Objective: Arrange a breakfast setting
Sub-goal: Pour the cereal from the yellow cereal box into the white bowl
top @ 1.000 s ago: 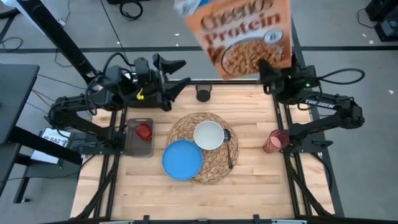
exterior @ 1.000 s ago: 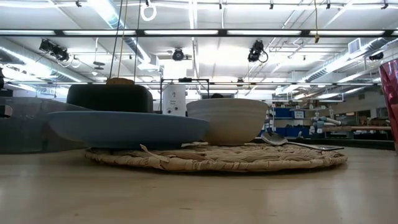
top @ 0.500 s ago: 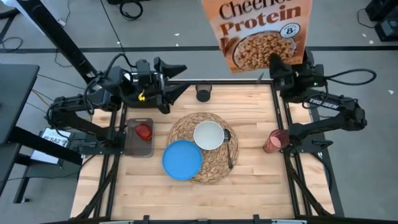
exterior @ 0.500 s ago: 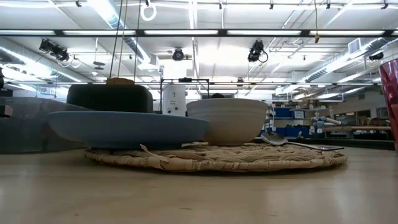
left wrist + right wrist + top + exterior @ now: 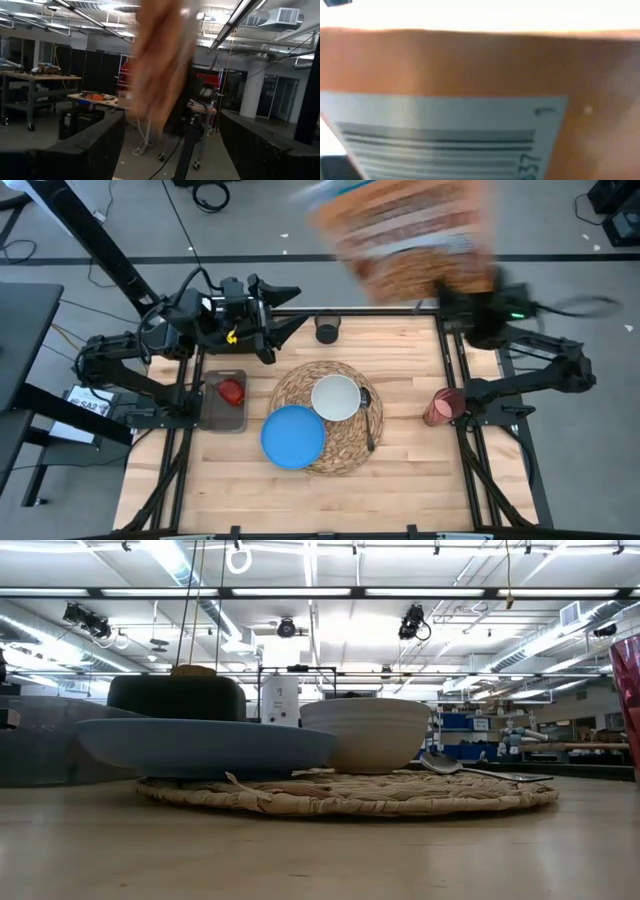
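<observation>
I am the right arm, and the biggest thing here is what I carry: a tall orange cardboard cereal box [image 5: 415,240], clamped between the fingers of my right claw [image 5: 462,298], jaws spread wide to span its thickness. It hangs high over the table's far edge at about one o'clock, smeared with motion, its long axis leaning out past the table. In my wrist view the box's barcode panel fills everything.

Next, the pale wooden table [image 5: 400,470], and on it the round woven straw placemat [image 5: 345,450] near the centre. The flat blue plate [image 5: 293,437] overlaps the mat's edge at about seven o'clock. The white ceramic bowl [image 5: 335,398] sits on the mat, at about seven o'clock from my claw and well below it; I judge that the coming move turns on that line, bringing the box down and in over the bowl. I am farther from the bowl than the left claw [image 5: 283,308], which waits wide open and empty at about eleven o'clock.

Smaller: the translucent red cup [image 5: 441,407] at three o'clock, the red apple [image 5: 231,392] at nine o'clock, the dark spoon [image 5: 368,420] beside the bowl.
</observation>
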You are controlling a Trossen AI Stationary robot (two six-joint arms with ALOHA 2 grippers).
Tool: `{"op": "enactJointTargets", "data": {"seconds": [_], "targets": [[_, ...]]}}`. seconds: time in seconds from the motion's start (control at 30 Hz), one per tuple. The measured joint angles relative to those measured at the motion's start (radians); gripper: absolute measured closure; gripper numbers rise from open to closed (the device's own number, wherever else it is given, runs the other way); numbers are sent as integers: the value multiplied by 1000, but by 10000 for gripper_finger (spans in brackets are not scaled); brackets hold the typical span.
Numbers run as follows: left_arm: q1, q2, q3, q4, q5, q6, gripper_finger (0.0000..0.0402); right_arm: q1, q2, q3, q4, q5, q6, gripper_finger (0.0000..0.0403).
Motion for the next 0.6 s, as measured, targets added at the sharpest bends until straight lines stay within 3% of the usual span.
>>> {"op": "enactJointTargets", "data": {"seconds": [0.1,0.27,0.43,0.6], "targets": [[0,0,0,-3,0,0,79,3,-10,-12,19,12,19,116],[0,0,0,-7,-7,8,79,8,25,-33,-107,20,18,127],[0,0,0,-11,-8,8,79,8,-5,-6,19,7,38,133],[0,0,0,-22,-8,0,79,14,20,-23,-63,5,23,133]]}}
